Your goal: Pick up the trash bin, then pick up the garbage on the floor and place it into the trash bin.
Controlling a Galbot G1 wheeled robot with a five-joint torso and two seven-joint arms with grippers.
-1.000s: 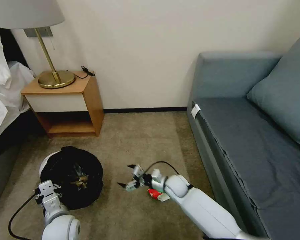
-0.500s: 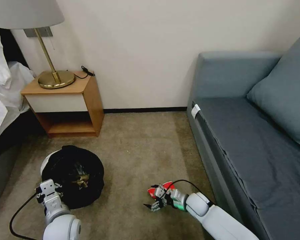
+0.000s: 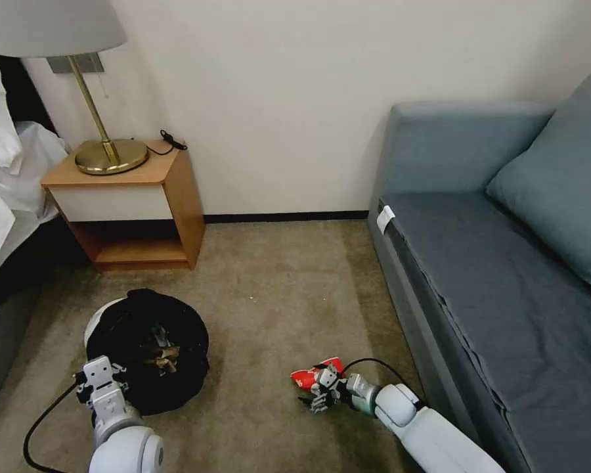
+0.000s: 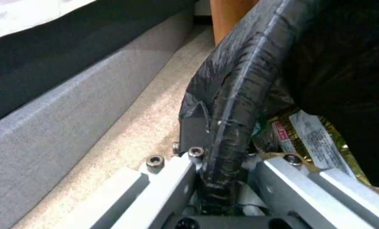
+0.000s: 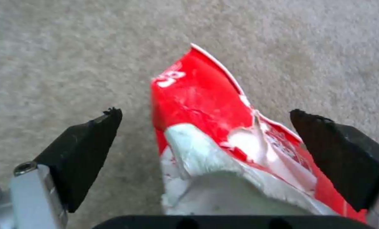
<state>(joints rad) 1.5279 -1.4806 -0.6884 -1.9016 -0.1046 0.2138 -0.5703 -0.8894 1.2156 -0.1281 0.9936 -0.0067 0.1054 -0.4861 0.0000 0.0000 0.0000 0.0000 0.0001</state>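
The trash bin (image 3: pixel 148 351), white with a black bag over its rim, sits at the left on the carpet. My left gripper (image 3: pixel 102 382) is shut on its near rim; in the left wrist view the gripper (image 4: pixel 217 159) pinches the bag-covered rim (image 4: pixel 240 95). A gold-and-white snack wrapper (image 4: pixel 312 136) lies inside the bin, along with brown paper (image 3: pixel 164 358). A crumpled red-and-white wrapper (image 3: pixel 314 374) lies on the floor near the sofa. My right gripper (image 3: pixel 322 389) is low over it, open. In the right wrist view the wrapper (image 5: pixel 215 127) sits between the black fingertips (image 5: pixel 83 149).
A grey-blue sofa (image 3: pixel 505 276) runs along the right, close to my right arm. A wooden nightstand (image 3: pixel 131 203) with a brass lamp (image 3: pixel 108 154) stands at the back left. The bed (image 3: pixel 6 217) borders the left side. Open carpet (image 3: pixel 276 282) lies between them.
My right gripper has moved sideways and come down over the red-and-white wrapper, which now lies between its open fingers. The bin and left gripper shifted slightly.
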